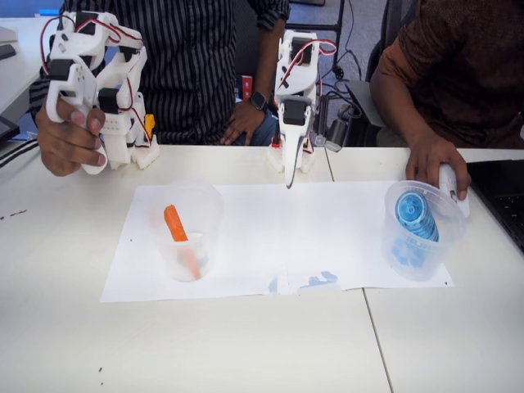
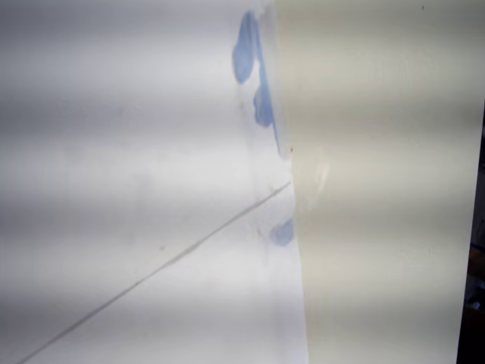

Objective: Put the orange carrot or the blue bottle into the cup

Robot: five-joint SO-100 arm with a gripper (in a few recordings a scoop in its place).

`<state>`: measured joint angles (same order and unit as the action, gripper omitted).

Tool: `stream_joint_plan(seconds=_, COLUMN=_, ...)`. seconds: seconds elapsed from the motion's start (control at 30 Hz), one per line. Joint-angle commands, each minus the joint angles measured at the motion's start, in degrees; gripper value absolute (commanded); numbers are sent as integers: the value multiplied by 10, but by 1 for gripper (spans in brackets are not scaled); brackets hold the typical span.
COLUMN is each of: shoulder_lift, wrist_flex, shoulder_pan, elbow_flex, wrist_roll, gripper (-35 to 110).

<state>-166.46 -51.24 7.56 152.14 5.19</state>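
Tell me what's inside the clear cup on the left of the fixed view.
The orange carrot stands tilted inside the cup, its top just under the rim and its lower end near the base. The cup's cloudy wall blurs the base, so anything small beneath the carrot can't be made out.

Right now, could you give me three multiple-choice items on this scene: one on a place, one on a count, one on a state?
1. Where is the orange carrot?
A. Inside the left cup
B. On the paper
C. In a hand

2. How many clear cups stand on the paper?
A. One
B. Two
C. Three

3. How do both cups stand?
A. Tipped over
B. Stacked
C. Upright

Key: 1 A, the carrot leans inside the left cup's wall. 2 B, the other, the right cup, holds the blue bottle. 3 C, both rims face up.
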Motion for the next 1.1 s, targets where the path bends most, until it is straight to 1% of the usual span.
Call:
stream_joint_plan(seconds=0.0, shoulder_lift=-87, wrist_flex=40, shoulder_pan=4, elbow_flex=40, wrist_roll=-4, gripper=11)
stream_joint_plan(seconds=0.27, shoulder_lift=-199, wrist_flex=56, shoulder_pan=0, elbow_flex=144, wrist_roll=-11, gripper=11)
stream_joint_plan(seconds=0.47, shoulder_lift=-255, wrist_flex=50, shoulder_pan=-47, elbow_flex=200, wrist_roll=-11, gripper=11)
stream_joint_plan(seconds=0.77, shoulder_lift=-260, wrist_flex=56, shoulder_pan=-66, elbow_flex=250, wrist_roll=-9, gripper=12)
stream_joint_plan(seconds=1.07, shoulder_lift=-260, wrist_flex=57, shoulder_pan=-62, elbow_flex=294, wrist_roll=-5, gripper=12)
